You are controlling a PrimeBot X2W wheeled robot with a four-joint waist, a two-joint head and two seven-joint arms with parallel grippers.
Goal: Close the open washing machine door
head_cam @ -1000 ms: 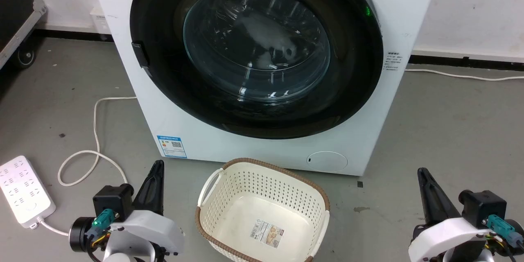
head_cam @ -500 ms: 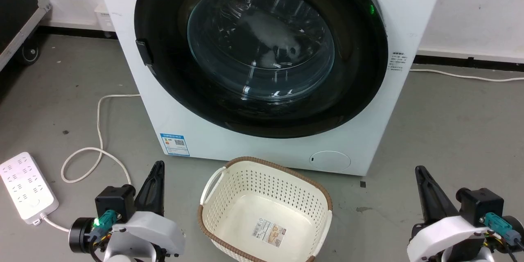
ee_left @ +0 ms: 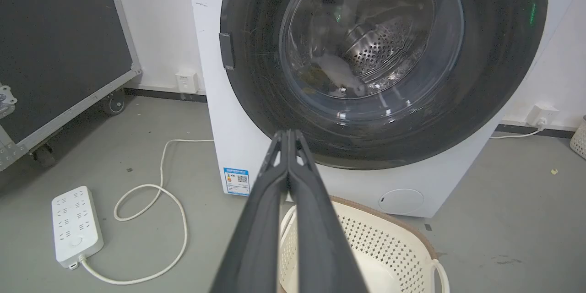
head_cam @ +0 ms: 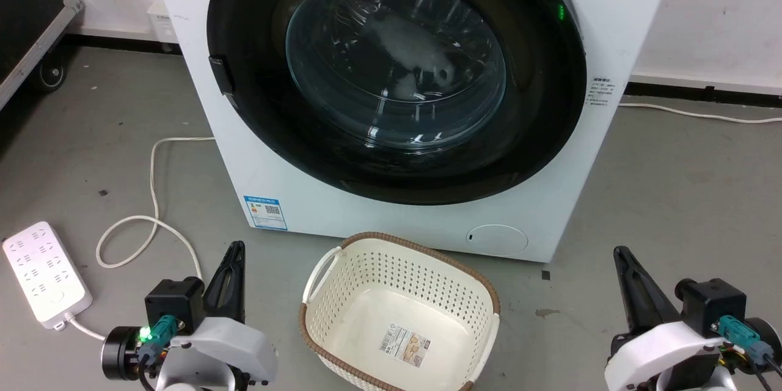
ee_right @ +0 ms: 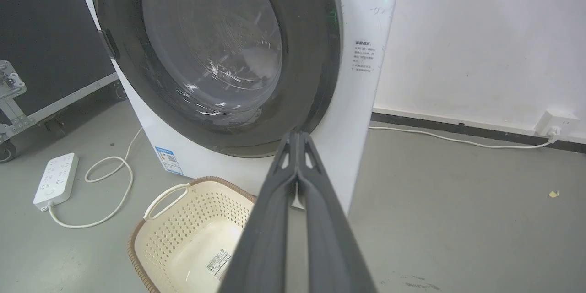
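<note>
Since the washing machine door (head_cam: 397, 73) sits flush in the front of the washing machine (head_cam: 379, 220), at the far edge of the floor (head_cam: 672, 195), the closing looks done; left claw (head_cam: 236, 250) and right claw (head_cam: 622, 255), fingers pressed together, hold nothing.

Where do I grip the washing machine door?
Grip the small black tab on the left edge of the washing machine door, coming from the left with the left gripper; the door looks flush, and its smooth rim offers no other lip.

head camera panned slightly left, washing machine (head_cam: 379, 220) framed further right
</note>
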